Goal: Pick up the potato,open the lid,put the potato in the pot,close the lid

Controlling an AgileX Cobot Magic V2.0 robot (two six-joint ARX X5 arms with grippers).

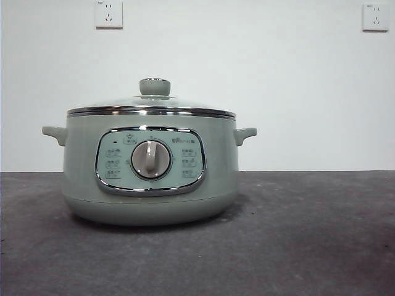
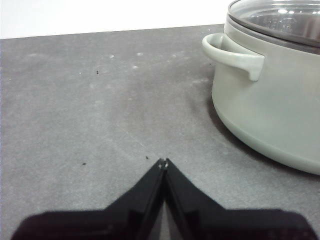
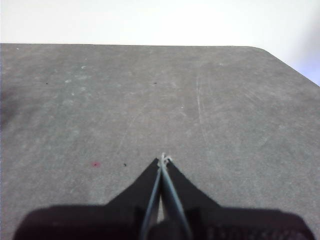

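Front view shows the lid (image 1: 151, 105) seated on the pot (image 1: 151, 185) — no potato is seen, so it should be located first, both the left gripper (image 2: 163, 162) and the right gripper (image 3: 163, 159) being clenched on nothing.

Dark grey table (image 1: 308, 246); white wall (image 1: 259, 74) behind; two sockets (image 1: 108, 13).

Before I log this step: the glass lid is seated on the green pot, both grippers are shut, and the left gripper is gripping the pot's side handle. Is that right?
Not quite. The left gripper is shut on nothing, over bare table apart from the side handle, as the left wrist view shows. The rest holds: the glass lid sits on the pot, and the right gripper is shut too.
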